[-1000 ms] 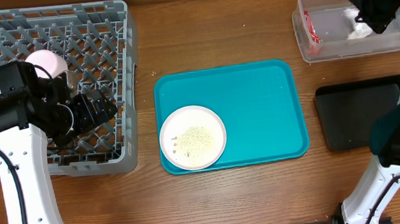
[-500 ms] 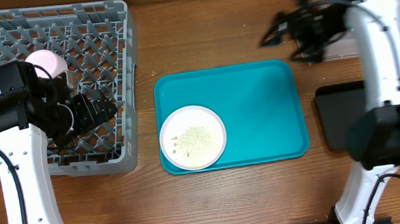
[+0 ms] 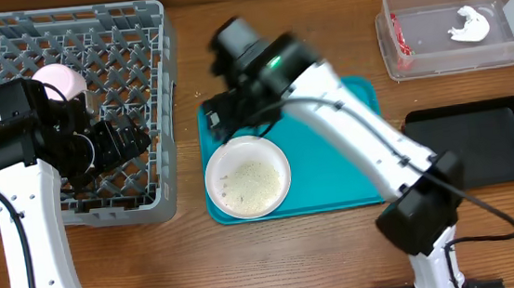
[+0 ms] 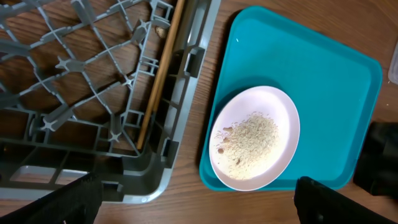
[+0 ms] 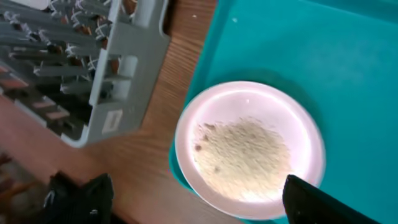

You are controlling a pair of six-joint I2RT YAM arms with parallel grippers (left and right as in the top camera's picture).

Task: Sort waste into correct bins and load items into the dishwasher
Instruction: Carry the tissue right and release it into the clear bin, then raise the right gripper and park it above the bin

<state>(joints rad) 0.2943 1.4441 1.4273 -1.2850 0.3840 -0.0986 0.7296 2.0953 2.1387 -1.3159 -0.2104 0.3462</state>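
A white plate [image 3: 248, 176] strewn with rice-like crumbs [image 3: 250, 174] sits at the front left of the teal tray [image 3: 340, 137]. My right gripper [image 3: 222, 121] hovers open high above it. In the right wrist view both fingers straddle the plate [image 5: 249, 149] from above, without touching it. My left gripper [image 3: 130, 136] hangs open over the right edge of the grey dish rack [image 3: 62, 49], which holds a white bowl [image 3: 60, 82]. The clear tub [image 3: 454, 52] holds the red wrapper [image 3: 400, 40] and the white tissue [image 3: 468, 23]. The black tray [image 3: 476, 142] holds nothing.
The rack's right wall [image 4: 180, 112] stands close to the teal tray's left edge [image 4: 217, 124], with a narrow strip of wooden table between. The right arm [image 3: 360, 144] stretches diagonally across the tray from the front right.
The right arm swung from the clear tub at the far right across to the plate on the teal tray. The left arm stayed still.
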